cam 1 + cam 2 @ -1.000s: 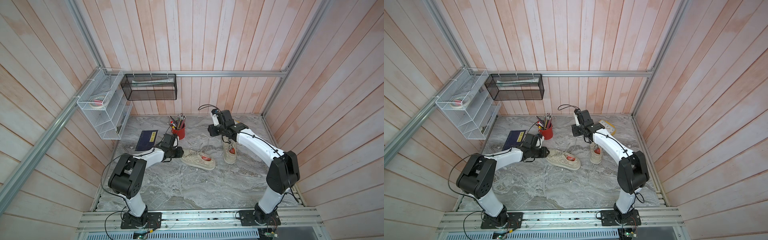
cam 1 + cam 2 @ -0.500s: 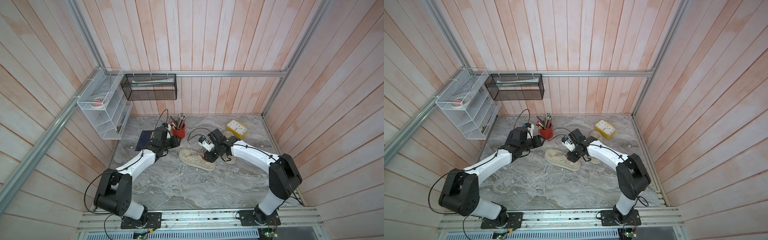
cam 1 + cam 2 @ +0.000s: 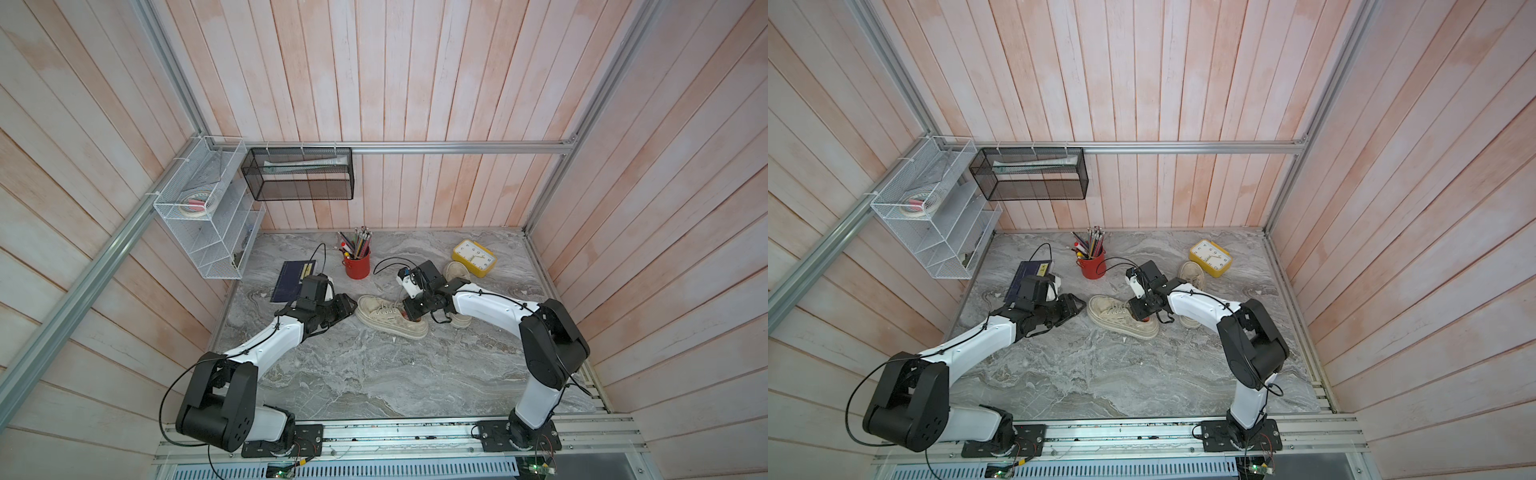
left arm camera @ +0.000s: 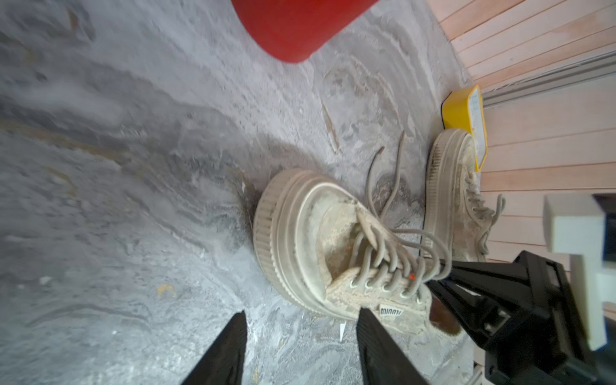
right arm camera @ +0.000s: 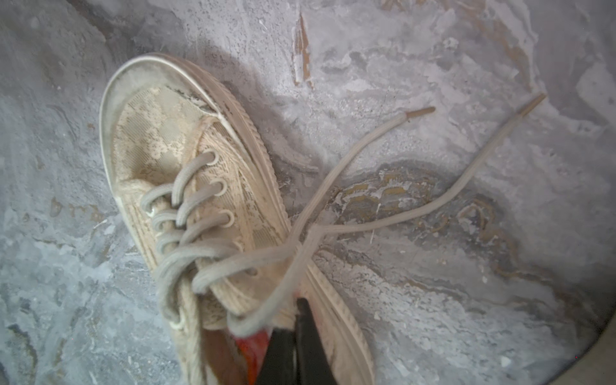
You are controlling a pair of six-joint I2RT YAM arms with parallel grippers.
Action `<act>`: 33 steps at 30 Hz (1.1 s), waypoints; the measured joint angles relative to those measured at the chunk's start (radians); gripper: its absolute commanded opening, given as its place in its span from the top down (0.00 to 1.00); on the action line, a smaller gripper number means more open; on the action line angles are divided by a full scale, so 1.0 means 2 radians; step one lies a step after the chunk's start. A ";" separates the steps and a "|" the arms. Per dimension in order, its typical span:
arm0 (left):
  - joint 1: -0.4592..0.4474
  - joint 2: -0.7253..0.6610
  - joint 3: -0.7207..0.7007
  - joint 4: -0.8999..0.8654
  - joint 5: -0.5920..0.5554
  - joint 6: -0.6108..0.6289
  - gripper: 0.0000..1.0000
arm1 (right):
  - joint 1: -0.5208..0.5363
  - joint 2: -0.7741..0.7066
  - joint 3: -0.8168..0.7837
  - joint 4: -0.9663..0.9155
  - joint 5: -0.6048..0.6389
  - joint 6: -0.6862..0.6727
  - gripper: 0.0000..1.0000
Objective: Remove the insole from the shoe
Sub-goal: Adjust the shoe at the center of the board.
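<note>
A worn beige lace-up shoe [image 3: 384, 316] [image 3: 1115, 316] lies on the marble table, its laces loose. An orange insole [image 5: 251, 346] shows inside its opening. My right gripper [image 3: 415, 319] [image 3: 1142, 316] [image 5: 294, 316] reaches down into that opening, shut, with its fingers pressed together against the inner side wall beside the insole. Whether they pinch anything I cannot tell. My left gripper [image 3: 348, 305] [image 3: 1079, 305] [image 4: 301, 320] stands open at the shoe's toe end with only table between its fingers. One finger [image 4: 370, 330] is close to the shoe's [image 4: 333, 240] side.
A second beige shoe [image 3: 457, 272] [image 3: 1192, 274] lies behind the right arm, beside a yellow clock [image 3: 474, 257] [image 3: 1211, 257]. A red pencil cup [image 3: 357, 266] [image 3: 1092, 266] and a dark blue notebook [image 3: 291, 280] [image 3: 1023, 282] sit at the back left. Wire racks hang on the walls.
My right gripper came forward from above the table behind this shoe, dropped into its opening and shut. My left gripper swung up toward the cup, then back down beside the toe, opening a little.
</note>
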 measured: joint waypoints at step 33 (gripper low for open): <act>-0.127 0.067 0.115 -0.041 0.057 0.121 0.45 | 0.032 -0.128 -0.048 0.001 0.078 0.312 0.72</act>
